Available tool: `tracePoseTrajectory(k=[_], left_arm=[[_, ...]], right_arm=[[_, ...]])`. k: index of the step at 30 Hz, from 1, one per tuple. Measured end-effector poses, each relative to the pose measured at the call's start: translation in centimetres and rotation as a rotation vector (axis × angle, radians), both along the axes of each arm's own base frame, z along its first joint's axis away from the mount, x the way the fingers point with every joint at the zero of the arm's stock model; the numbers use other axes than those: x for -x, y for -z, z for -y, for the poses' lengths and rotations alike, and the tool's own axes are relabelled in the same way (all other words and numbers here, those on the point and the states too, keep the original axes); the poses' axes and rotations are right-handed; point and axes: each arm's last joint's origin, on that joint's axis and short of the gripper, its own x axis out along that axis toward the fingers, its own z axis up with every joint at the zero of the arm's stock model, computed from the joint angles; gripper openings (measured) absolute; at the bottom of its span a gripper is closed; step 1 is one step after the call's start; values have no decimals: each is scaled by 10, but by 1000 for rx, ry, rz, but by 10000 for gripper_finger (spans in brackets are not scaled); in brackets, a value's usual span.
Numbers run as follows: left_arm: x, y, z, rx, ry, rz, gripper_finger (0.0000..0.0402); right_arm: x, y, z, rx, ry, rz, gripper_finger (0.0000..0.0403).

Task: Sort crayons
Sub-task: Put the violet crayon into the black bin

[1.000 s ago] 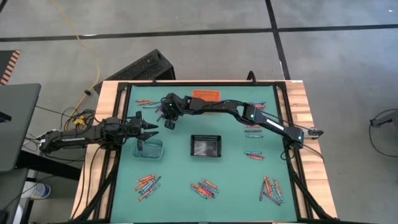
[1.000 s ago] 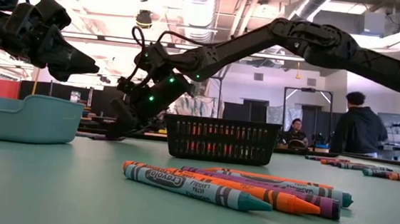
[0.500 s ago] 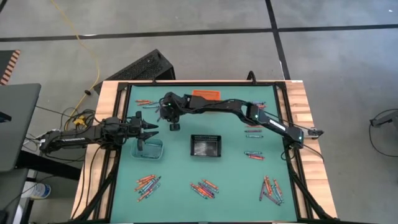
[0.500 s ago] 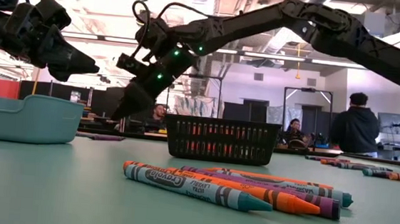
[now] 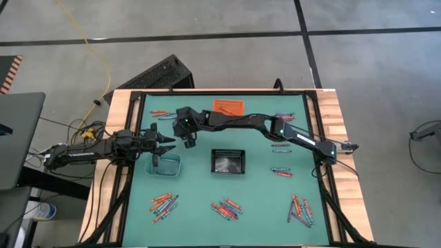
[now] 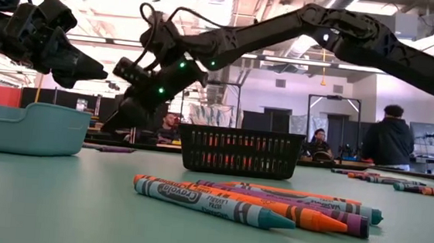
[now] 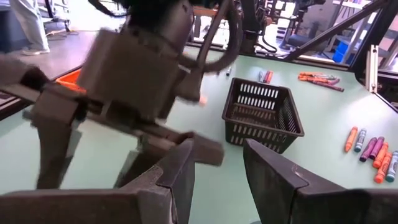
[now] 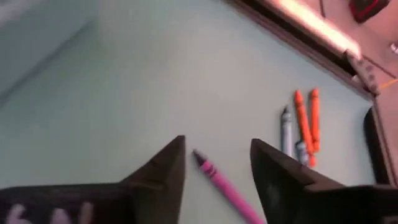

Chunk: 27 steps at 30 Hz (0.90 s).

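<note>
Our right gripper (image 8: 214, 171) hangs with its jaws spread wide and nothing between them, above a lone pink paper-wrapped crayon (image 8: 225, 185) lying flat on the green table mat (image 5: 262, 200), beyond the clear rectangular bin (image 5: 165, 164) as seen from the near crayon piles. We should come straight down with one finger on each side of the pink stick, square across its length, and close only once the tips nearly touch the mat. Our left gripper (image 7: 217, 165), also open and empty, waits over that bin.
</note>
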Motion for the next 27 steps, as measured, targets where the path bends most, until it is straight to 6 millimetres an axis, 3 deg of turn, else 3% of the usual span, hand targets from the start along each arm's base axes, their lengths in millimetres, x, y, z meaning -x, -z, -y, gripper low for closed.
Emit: tracePoseTrajectory(k=[6, 15, 21, 27], left_arm=[[0, 0, 0, 0, 1, 0, 125], [0, 0, 0, 0, 0, 0, 125], [0, 0, 0, 0, 1, 0, 125], [0, 0, 0, 0, 1, 0, 125]], right_arm=[[-2, 21, 7, 19, -70, -10, 243], [1, 27, 29, -68, -131, 29, 244], [3, 46, 31, -160, -131, 2, 244], [1, 53, 34, -238, -92, 19, 244]])
